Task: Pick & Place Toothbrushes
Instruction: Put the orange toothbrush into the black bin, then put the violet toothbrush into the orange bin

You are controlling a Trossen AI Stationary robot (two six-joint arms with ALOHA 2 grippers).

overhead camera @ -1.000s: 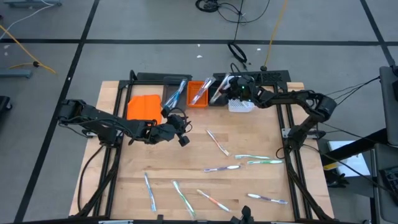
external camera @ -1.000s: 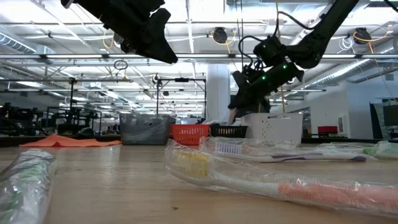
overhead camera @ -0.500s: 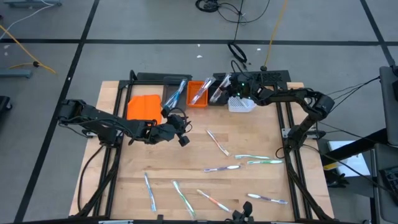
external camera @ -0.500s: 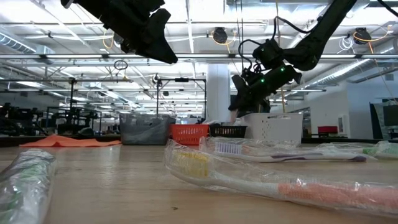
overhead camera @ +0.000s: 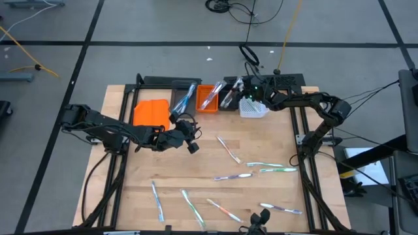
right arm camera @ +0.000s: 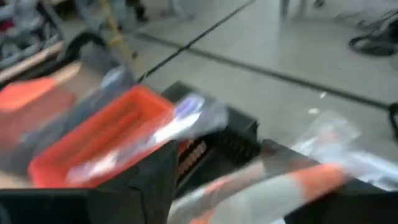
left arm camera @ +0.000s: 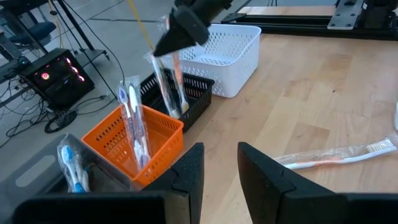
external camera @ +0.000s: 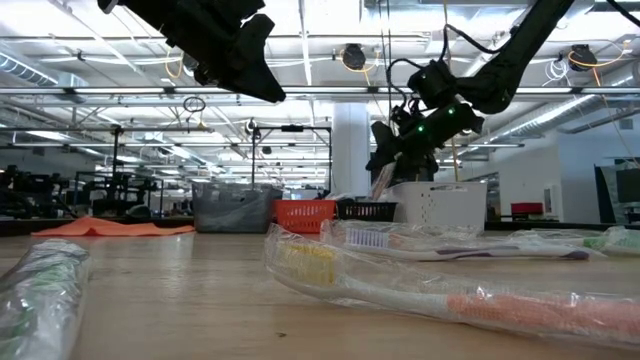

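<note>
My right gripper (overhead camera: pixel 239 87) hangs open over the black bin (overhead camera: pixel 228 99) at the table's far edge. A wrapped toothbrush with an orange-red handle (left arm camera: pixel 166 87) stands leaning in that bin, its upper part (right arm camera: pixel 273 180) between the spread fingers. More toothbrushes stand in the orange bin (overhead camera: pixel 209 98) and the grey bin (overhead camera: pixel 185 98). Several wrapped toothbrushes (overhead camera: pixel 228 149) lie flat on the wooden table. My left gripper (overhead camera: pixel 193 145) hovers left of centre, open, with nothing between its fingers (left arm camera: pixel 219 168). My right gripper has its fingers standing apart on either side of the toothbrush's upper part (right arm camera: pixel 273 180), coming from above and slanting down. Whether a finger touches the wrapper I cannot tell. The toothbrush's lower end sits inside the black bin (left arm camera: pixel 193 93).
A white mesh bin (overhead camera: pixel 253 109) stands right of the black bin. An orange flat piece (overhead camera: pixel 150 112) lies at the far left. Loose toothbrushes (overhead camera: pixel 191 207) are spread over the near and right parts of the table; one (left arm camera: pixel 336 155) lies close to my left gripper.
My right gripper has opened above the black bin and tipped a little. The orange-red toothbrush shows lower under the fingers and leans in the bin.
</note>
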